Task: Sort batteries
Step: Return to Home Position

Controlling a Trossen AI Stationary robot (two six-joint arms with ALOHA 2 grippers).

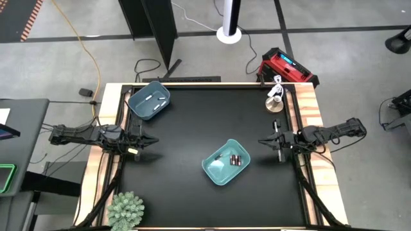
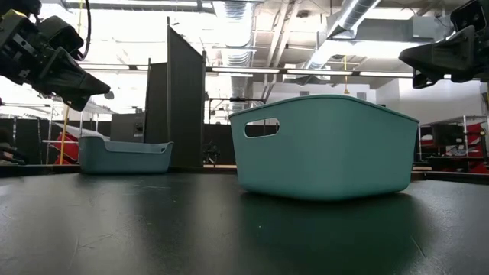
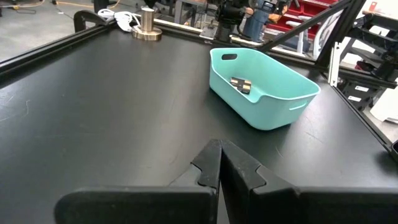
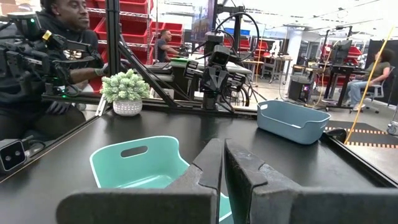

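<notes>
Jaws together on left gripper and right gripper, each well apart from the teal bin; a low swing could nudge it.

No legible text or labels.

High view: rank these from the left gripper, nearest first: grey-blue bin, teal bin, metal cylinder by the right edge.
1. Grey-blue plastic bin: at the table's upper-left corner in the picture, just above the left gripper.
2. Teal plastic bin: mid-table, over toward the right arm.
3. Short metal cylinder: near the upper-right corner, clearly farthest.
</notes>
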